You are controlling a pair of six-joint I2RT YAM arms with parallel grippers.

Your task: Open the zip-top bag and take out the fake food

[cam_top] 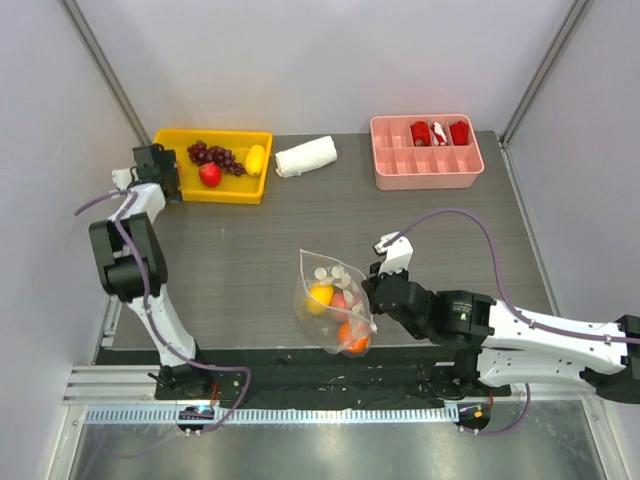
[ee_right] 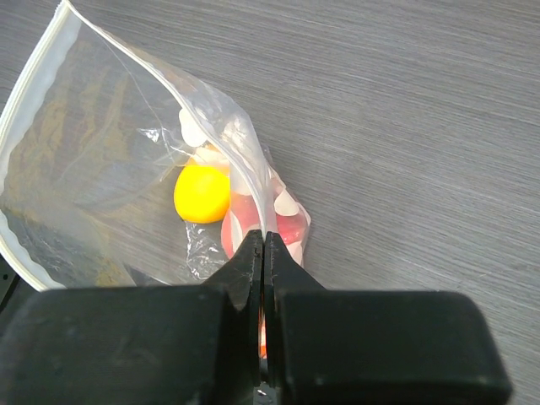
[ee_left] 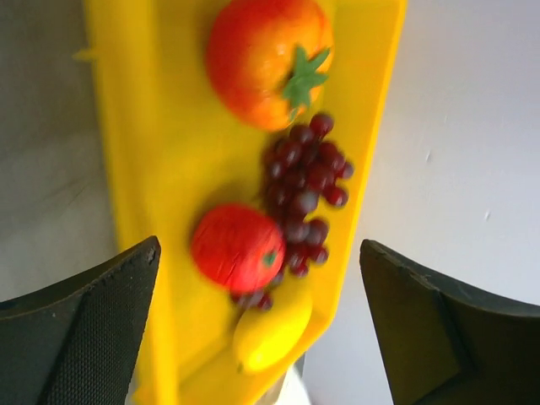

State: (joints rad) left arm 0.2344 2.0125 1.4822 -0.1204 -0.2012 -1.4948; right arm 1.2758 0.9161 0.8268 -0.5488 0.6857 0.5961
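Observation:
The zip-top bag [cam_top: 335,300] lies near the front middle of the table, mouth gaping toward the left. My right gripper [cam_top: 372,290] is shut on its plastic wall [ee_right: 245,152]; in the right wrist view the jaws [ee_right: 264,240] pinch the film. Inside the bag are a yellow piece [ee_right: 202,194], a red one [ee_right: 291,226] and an orange one [cam_top: 352,338]. My left gripper [cam_top: 155,165] hangs open above the left end of the yellow tray [cam_top: 215,190], holding nothing. The tray holds fake food: an orange fruit [ee_left: 266,59], purple grapes [ee_left: 304,186], a red fruit [ee_left: 238,246] and a yellow piece [ee_left: 272,329].
A rolled white cloth [cam_top: 306,157] lies just right of the yellow tray. A pink divided tray [cam_top: 426,168] with red items stands at the back right. Walls close in the table on the left, right and back.

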